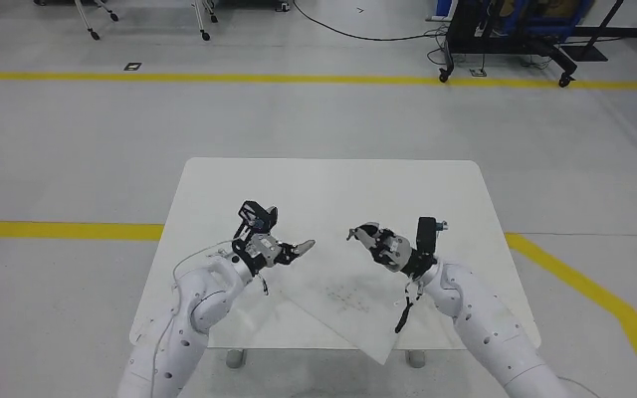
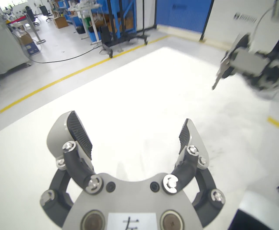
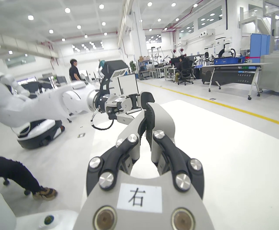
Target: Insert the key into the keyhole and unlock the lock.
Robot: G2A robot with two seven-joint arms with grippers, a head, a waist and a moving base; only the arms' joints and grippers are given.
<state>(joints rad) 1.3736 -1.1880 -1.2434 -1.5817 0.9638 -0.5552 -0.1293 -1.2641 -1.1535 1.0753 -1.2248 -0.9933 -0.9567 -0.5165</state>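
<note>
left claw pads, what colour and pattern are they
Black with fine parallel ridges; the pads show best in the left wrist view.

A white label (image 2: 131,221) on the base plate of the left gripper (image 2: 129,120) carries one black Chinese character, the one for "left". A second label (image 3: 139,197) on the right gripper (image 3: 148,102) carries the character for "right". Grey lettering (image 2: 245,18) on a far wall is too blurred to read.

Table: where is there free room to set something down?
The far half of the table is bare, up to its far edge. Its middle is crowded: the open left gripper and the right gripper, shut on a key, face each other there.
</note>
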